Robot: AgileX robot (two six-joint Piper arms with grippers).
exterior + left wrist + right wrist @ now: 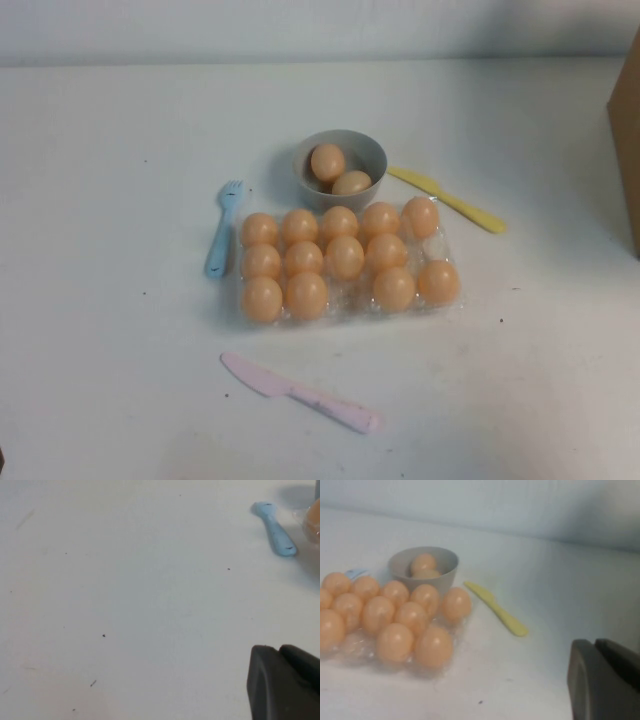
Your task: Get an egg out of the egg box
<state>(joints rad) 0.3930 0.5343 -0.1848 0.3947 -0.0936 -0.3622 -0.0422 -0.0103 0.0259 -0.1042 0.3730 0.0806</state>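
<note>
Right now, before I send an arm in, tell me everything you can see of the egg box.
The egg box is a flat, clear plastic tray lying level mid-table, just in front of the grey bowl. Thirteen pale-orange eggs sit in its three rows; two cups are empty, one in the front row, one at the right of the middle row. The blue fork lies at its left. Both grippers are out of the high view.
</note>
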